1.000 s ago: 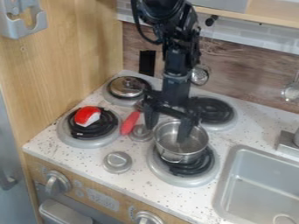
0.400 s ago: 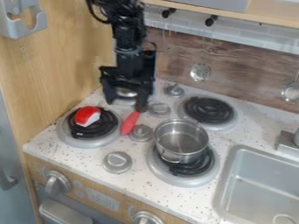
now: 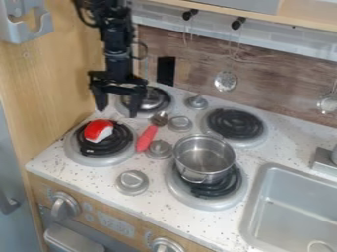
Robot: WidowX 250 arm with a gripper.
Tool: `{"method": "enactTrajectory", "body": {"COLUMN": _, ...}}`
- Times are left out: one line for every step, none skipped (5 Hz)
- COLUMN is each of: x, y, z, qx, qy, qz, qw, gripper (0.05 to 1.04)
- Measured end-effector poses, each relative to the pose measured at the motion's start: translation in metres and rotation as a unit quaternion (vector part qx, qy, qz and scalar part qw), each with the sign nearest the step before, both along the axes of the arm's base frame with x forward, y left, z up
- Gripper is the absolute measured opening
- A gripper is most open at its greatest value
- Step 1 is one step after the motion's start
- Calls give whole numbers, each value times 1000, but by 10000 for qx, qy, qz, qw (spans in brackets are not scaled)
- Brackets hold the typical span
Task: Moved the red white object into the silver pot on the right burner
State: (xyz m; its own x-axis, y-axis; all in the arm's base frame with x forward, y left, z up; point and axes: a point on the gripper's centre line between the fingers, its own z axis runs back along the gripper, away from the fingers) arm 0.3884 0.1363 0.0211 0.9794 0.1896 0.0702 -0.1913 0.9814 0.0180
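Clock directions as seen in the view, twelve at the top.

Gripper (image 3: 117, 112): hanging down from the arm, tips pointing at the stovetop. Its two fingers are standing spread, with a wide gap showing between them. The tips are hanging at about one o'clock from the red and white object (image 3: 99, 131), near it in the view and apart from it.

Red and white object: lying on the black coil of a burner (image 3: 99, 160), outside the pot. Red is showing on top, white along the lower side.

Silver pot (image 3: 214, 176): standing upright on another burner, between three and four o'clock from the object. Its open mouth is facing up.

Surroundings: a utensil with a red handle (image 3: 146, 139) is lying between object and pot, its metal head pointing toward one o'clock. A metal lid (image 3: 154, 100) is resting on the burner near two o'clock from the object. A further burner (image 3: 233, 124) is sitting at one o'clock from the pot. The sink (image 3: 296, 211) is lying at four o'clock from the pot; a perforated ladle (image 3: 225, 81) is hanging just past twelve.
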Motion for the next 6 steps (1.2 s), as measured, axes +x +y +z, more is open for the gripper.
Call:
{"method": "enactTrajectory", "body": {"x": 1, "y": 10, "z": -8, "qx": 214, "qy": 132, "qz": 97, "qw": 9996, "gripper": 999}}
{"method": "enactTrajectory", "body": {"x": 1, "y": 17, "z": -18, "qx": 306, "qy": 341, "qz": 175, "qw": 9988, "gripper": 999}}
{"method": "enactTrajectory", "body": {"x": 0, "y": 24, "z": -23, "qx": 471, "qy": 556, "qz": 242, "qw": 9970, "gripper": 999}}
{"method": "enactTrajectory", "body": {"x": -2, "y": 27, "z": -27, "qx": 527, "qy": 728, "qz": 332, "qw": 9954, "gripper": 999}}
{"method": "enactTrajectory", "body": {"x": -3, "y": 28, "z": -34, "qx": 513, "qy": 874, "qz": 425, "qw": 9939, "gripper": 999}}
{"method": "enactTrajectory", "body": {"x": -7, "y": 33, "z": -46, "qx": 351, "qy": 972, "qz": 612, "qw": 9928, "gripper": 999}}
